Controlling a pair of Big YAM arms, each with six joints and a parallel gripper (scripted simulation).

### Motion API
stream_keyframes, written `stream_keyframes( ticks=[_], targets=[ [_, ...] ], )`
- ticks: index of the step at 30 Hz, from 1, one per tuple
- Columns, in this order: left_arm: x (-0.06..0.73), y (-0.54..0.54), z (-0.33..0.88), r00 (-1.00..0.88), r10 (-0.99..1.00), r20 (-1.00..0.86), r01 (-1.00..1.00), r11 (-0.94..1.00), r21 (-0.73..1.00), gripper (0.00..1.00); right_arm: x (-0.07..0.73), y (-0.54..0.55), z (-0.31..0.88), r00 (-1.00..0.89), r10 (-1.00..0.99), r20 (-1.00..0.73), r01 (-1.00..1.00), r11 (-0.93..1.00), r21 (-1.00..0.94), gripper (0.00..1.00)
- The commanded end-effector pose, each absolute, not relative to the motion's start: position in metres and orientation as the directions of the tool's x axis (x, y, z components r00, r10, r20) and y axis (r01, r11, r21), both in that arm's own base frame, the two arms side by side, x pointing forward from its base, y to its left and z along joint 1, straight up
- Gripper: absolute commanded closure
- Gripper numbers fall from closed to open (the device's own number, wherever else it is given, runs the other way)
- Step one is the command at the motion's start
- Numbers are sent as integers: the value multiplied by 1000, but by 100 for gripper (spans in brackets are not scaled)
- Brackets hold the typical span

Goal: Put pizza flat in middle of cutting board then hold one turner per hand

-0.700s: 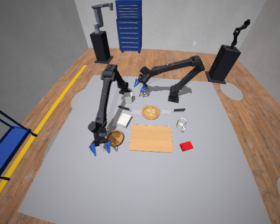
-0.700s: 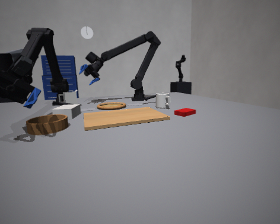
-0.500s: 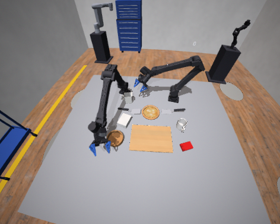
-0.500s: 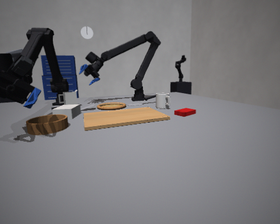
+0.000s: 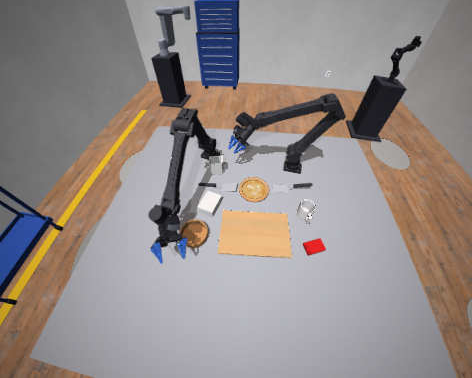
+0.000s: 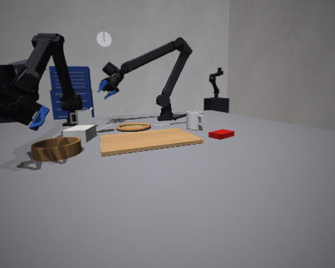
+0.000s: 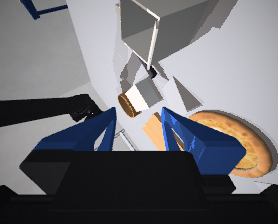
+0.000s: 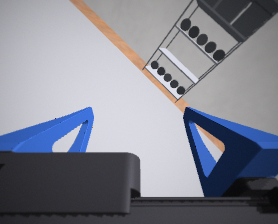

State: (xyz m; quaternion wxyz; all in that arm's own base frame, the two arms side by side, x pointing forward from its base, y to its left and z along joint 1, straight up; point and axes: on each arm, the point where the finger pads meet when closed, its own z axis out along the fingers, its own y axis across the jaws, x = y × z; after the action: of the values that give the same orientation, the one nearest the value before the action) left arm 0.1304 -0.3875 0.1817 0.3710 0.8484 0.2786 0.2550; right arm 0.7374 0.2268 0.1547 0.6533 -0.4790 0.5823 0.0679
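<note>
The pizza (image 5: 254,189) lies flat on the table just behind the wooden cutting board (image 5: 254,233), apart from it. One turner (image 5: 219,186) lies left of the pizza and the other turner (image 5: 291,187) lies right of it. My left gripper (image 5: 236,145) hangs in the air behind the pizza, its fingers partly apart and empty. In the left wrist view (image 7: 139,111) the pizza (image 7: 235,145) shows below right. My right gripper (image 5: 170,250) is open and empty, low beside the wooden bowl (image 5: 194,232). In the right wrist view (image 8: 139,112) table, floor and a wire rack show.
A white box (image 5: 209,203) sits left of the board, behind the bowl. A white mug (image 5: 306,209) and a red block (image 5: 314,246) stand right of the board. A small grey box (image 5: 218,164) is near the right arm's base.
</note>
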Motion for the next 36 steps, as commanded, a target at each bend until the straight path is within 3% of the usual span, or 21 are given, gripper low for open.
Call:
stream_keyframes(
  ticks=[1,13,14,36],
  targets=[
    [130,-389,182,714,664,222,288,-567,772,52,741,227,154,311,-467,-828,-647,534,-544,0],
    [130,-389,183,714,664,221,287,-567,772,52,741,227,154,312,-467,-828,-647,534,-545,0],
    [130,-389,183,714,664,221,287,-567,772,52,741,227,154,312,-467,-828,-647,534,-545,52],
    [149,-375,184,694,680,238,306,-577,757,52,728,231,179,335,-491,-804,-637,511,-577,52]
  ],
)
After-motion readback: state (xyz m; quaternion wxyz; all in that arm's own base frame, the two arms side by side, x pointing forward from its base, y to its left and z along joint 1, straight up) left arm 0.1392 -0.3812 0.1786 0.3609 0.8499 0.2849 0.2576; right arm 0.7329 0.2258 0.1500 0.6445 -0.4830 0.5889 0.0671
